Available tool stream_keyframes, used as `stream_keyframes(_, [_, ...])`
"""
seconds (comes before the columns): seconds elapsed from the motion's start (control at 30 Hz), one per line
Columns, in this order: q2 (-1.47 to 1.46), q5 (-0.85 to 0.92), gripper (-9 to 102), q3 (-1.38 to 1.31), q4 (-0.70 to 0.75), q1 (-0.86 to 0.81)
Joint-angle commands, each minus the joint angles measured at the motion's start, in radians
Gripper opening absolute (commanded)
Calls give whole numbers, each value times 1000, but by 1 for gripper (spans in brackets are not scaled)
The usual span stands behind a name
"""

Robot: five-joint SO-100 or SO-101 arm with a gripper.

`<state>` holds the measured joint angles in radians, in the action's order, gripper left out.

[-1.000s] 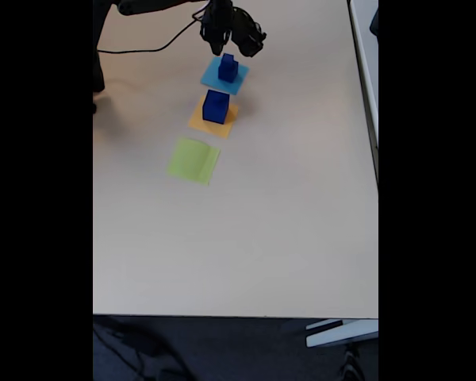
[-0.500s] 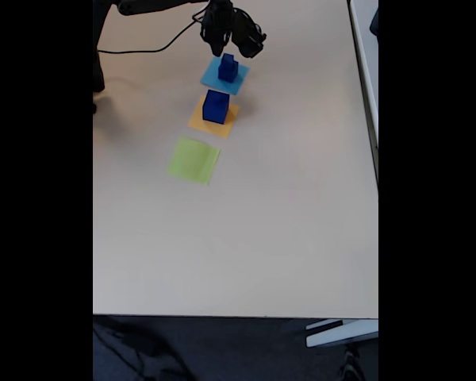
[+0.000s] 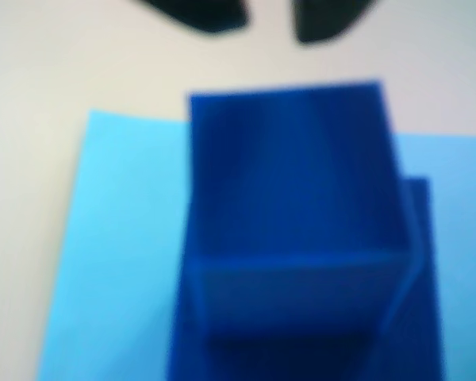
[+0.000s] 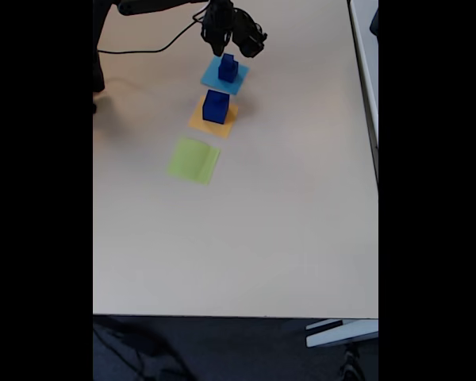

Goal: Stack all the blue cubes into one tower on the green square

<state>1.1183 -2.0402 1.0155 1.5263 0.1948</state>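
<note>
Directly beneath the gripper point(image 4: 232, 41), fingers parted and empty, the small cube point(image 4: 228, 67) sits unmoved (green square point(image 4: 193, 159) bare); grasp pending.

Black arm with a dark, two-part tip

In the fixed view the arm point(image 4: 155, 6) is black throughout, ending in a bulky, knobbly gripper point(image 4: 230, 44); a thin black cable point(image 4: 147, 49) trails from it. In the wrist view its fingertips point(image 3: 202, 14) are two rounded, blurred black lobes.

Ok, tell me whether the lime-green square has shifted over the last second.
No. The green square sits just as far from the orange-yellow square as earlier.
</note>
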Motion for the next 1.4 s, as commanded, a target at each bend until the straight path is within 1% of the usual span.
stream_keyframes(0.0, [77, 8, 0, -9, -17, 5])
stream_keyframes(1.37, [66, 8, 0, 31, -44, 8])
